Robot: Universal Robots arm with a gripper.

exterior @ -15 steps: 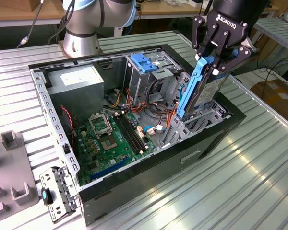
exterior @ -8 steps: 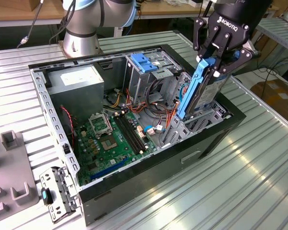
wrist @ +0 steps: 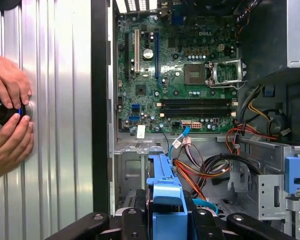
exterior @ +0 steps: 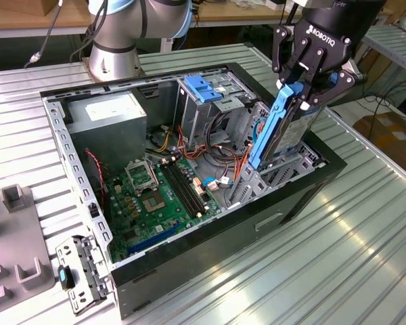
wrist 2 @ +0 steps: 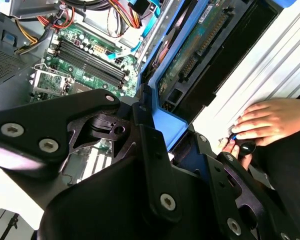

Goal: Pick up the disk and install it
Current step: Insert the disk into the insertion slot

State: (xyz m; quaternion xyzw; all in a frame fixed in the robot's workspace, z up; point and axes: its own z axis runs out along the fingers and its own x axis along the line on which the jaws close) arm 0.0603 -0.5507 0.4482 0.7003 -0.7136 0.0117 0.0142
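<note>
**Disk held at the computer case**

The disk (exterior: 285, 130) is pinched at its upper end by the pincer (exterior: 304, 91). It is held tilted, its lower end set within the open computer case (exterior: 210, 245) on the counter (exterior: 338, 264). A person's hand (wrist 2: 272, 120) is rested on the counter.

Black fingers (wrist 2: 152, 165) clamp disk (wrist 2: 200, 47) by blue rail (wrist 2: 162, 117); motherboard (wrist 2: 90, 55) beyond; person's hand (wrist 2: 270, 122) on ribbed table (wrist 2: 280, 55).
</note>
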